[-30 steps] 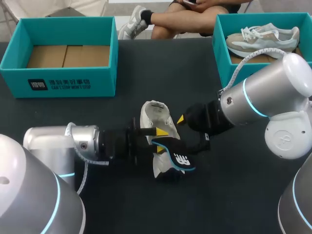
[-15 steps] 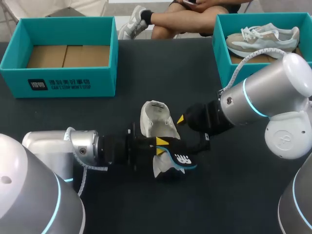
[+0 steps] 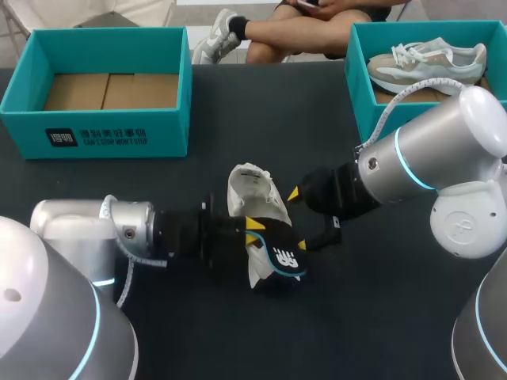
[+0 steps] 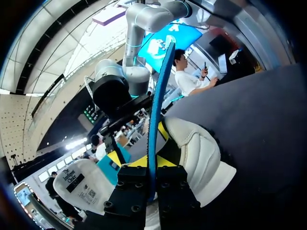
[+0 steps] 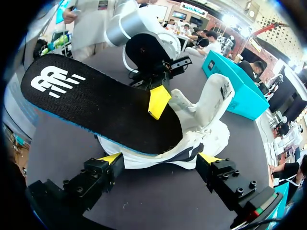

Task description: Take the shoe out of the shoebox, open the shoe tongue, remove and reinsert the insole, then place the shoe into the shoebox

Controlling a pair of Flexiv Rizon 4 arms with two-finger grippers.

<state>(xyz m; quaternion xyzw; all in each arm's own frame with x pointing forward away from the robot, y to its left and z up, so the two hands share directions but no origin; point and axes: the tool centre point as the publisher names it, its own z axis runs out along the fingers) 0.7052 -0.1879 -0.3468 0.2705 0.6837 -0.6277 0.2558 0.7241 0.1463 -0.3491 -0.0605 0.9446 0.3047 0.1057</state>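
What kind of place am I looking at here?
Probably a robot test or demo bench: a dark table, a teal shoebox and a second shoebox, the left arm and right arm working a white shoe.

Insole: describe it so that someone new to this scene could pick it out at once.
At the middle of the dark table sits a white shoe. The insole is partly over it, held in the left gripper. It is the only flat black piece, with a blue edge and a white logo.
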